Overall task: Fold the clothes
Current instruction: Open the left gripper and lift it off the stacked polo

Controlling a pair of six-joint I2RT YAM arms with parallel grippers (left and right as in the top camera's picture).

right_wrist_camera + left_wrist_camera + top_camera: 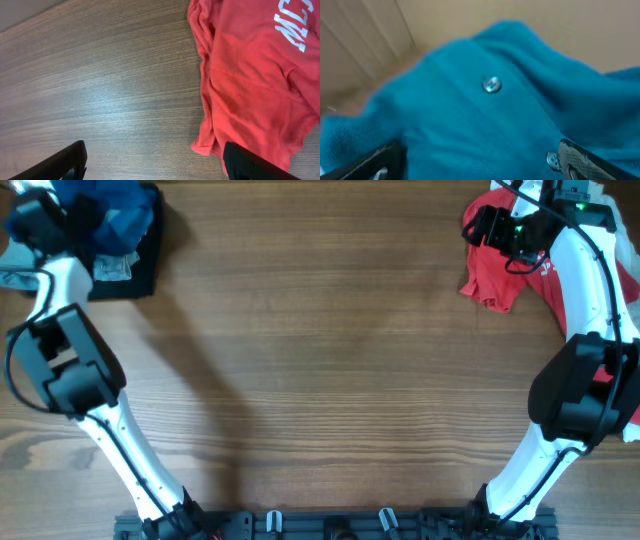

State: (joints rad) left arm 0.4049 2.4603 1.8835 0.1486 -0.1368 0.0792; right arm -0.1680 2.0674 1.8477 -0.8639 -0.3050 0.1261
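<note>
The dark blue shirt (118, 212) lies bunched on a pile at the table's far left corner. It fills the left wrist view, and the blue shirt (485, 115) shows two small buttons there. My left gripper (42, 222) hovers right over it, open; in its own view the left gripper (480, 169) has cloth spread between its wide-apart fingers (577, 160). The red T-shirt (497, 275) with white lettering lies crumpled at the far right. My right gripper (490, 228) is open beside the shirt's left edge. In the wrist view the right gripper (155, 170) is over bare wood and the red T-shirt (255, 85) reaches under its right finger (250, 165).
Under the blue shirt lie a folded black garment (138, 277) and folded pale denim (112, 268). The wooden table (320, 370) stretches between the two arms. The arm bases stand at the near edge.
</note>
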